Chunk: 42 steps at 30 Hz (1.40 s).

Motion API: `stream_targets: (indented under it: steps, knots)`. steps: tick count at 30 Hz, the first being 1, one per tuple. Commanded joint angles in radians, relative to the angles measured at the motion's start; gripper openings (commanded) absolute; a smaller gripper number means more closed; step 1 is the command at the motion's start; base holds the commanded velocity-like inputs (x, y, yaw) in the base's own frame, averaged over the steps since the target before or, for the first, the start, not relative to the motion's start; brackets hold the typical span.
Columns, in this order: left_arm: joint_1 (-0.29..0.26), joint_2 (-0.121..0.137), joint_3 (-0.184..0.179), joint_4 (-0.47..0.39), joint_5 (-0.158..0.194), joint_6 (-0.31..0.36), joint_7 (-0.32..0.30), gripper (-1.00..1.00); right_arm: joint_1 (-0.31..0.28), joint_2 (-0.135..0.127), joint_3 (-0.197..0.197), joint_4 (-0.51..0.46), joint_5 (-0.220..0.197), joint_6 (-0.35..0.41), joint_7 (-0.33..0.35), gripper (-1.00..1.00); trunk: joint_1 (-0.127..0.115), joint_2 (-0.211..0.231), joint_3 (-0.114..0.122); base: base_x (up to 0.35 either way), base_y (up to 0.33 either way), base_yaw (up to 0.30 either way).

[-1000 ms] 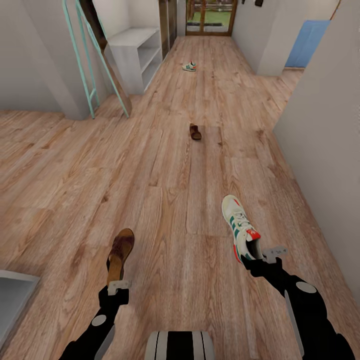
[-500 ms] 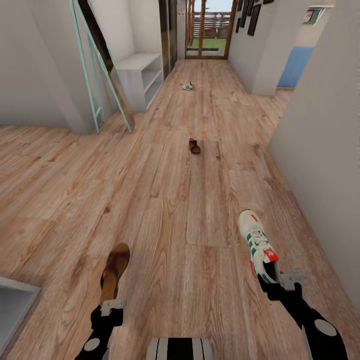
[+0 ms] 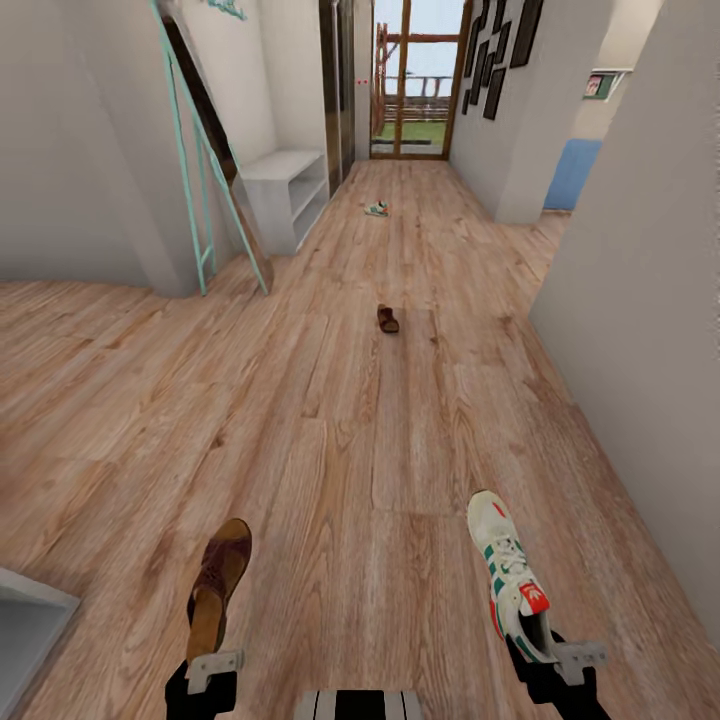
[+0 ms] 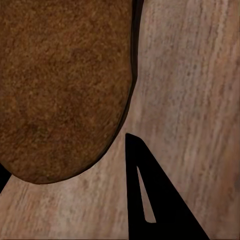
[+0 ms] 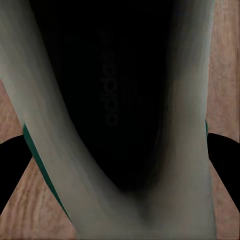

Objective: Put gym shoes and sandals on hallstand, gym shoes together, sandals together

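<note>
The left gripper [image 3: 212,668] has its jaws clamped on the heel of one sandal [image 3: 218,585], which sticks out ahead of them, toe forward, above the corridor floor [image 3: 350,430]. In the left wrist view the brown footbed [image 4: 65,85] sits right against the jaws, with one dark finger [image 4: 150,200] showing beside it. The right gripper [image 3: 560,662] has its jaws clamped on the heel of one gym shoe [image 3: 510,585], which likewise points forward from them. The right wrist view looks straight into the shoe's dark opening [image 5: 115,100], with a black finger [image 5: 225,160] at each side of the heel.

Both shoes appear to be carried while the robot travels. The grip is at the very heel in each case, so the long toe ends may swing; steady, level arms and gentle base turns should keep them from slipping out.

Well ahead of the jaws, the second sandal [image 3: 387,319] lies on the floor mid-corridor. Farther still, the other gym shoe [image 3: 377,209] lies near a white low shelf unit [image 3: 285,195] on the left wall, by a teal-framed standing mirror [image 3: 205,160]. That unit looks plain, with open shelves, so it is probably the hallstand. A pale grey edge [image 3: 30,610] sits just left of the left jaws; I cannot tell what it is. A glass door [image 3: 415,80] closes the corridor's far end.
</note>
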Motion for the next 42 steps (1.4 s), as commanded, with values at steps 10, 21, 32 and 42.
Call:
stream_targets:
  steps: [10,21,32,42]
  knots:
    - [0.030,-0.002,-0.004,0.013,0.003,-0.057,0.005,-1.00,0.000,-0.006,-0.103,0.165,0.007,-0.175,0.007,-1.00,-0.005,0.002,0.054,0.000,0.000,0.000]
    - [0.033,0.000,-0.004,0.016,0.004,-0.058,0.005,-1.00,0.000,-0.006,-0.108,0.229,0.007,-0.185,0.007,-1.00,-0.010,0.005,0.114,0.000,0.000,0.000]
    - [0.033,-0.001,-0.004,0.016,0.005,-0.058,0.005,-1.00,0.000,-0.008,-0.110,0.236,0.007,-0.185,0.007,-1.00,-0.045,0.068,0.167,0.000,0.000,0.000]
    - [0.034,-0.001,-0.004,0.013,0.004,-0.060,0.005,-1.00,0.000,-0.008,-0.110,0.238,0.007,-0.184,0.007,-1.00,-0.060,0.096,0.195,0.000,0.000,0.000]
